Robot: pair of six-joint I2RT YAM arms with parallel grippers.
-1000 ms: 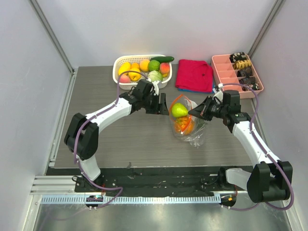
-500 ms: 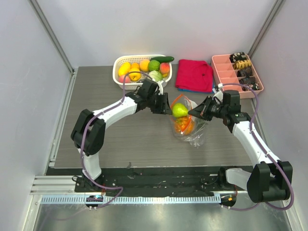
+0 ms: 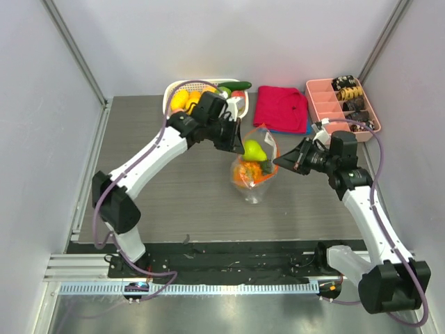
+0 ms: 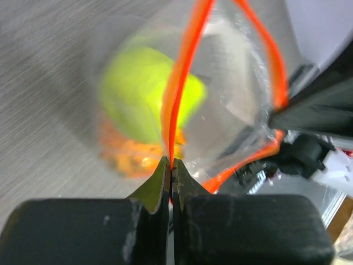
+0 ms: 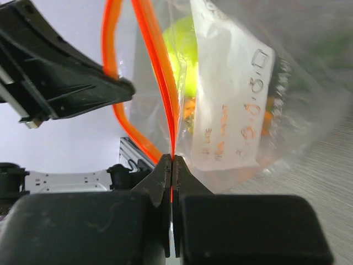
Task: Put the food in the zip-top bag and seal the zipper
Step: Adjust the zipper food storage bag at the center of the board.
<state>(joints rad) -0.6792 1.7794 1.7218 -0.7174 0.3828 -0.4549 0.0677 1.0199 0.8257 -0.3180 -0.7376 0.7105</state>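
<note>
The clear zip-top bag [image 3: 256, 182] hangs between both grippers above the table. Inside it sit a green pear-like piece of food [image 3: 254, 149] and a frilly orange piece [image 3: 245, 172]. My left gripper [image 3: 240, 144] is shut on the left end of the orange-red zipper [image 4: 187, 61], its jaws pressed tight on the strip [image 4: 172, 163]. My right gripper [image 3: 278, 164] is shut on the strip's other end [image 5: 172, 157]. The mouth gapes open as a loop between the two grips. A whitish label patch [image 5: 231, 105] faces the right wrist camera, with the green piece [image 5: 185, 52] behind it.
A white slotted basket [image 3: 169, 90] holding more fruit stands at the back, partly behind the left arm, with a green cucumber [image 3: 236, 85] on its rim. A red cloth [image 3: 281, 108] and a pink compartment tray [image 3: 327, 104] lie at the back right.
The left gripper reached the bag's mouth and shut on the strip. Both arms have risen, and the bag has lifted and shifted slightly left.
</note>
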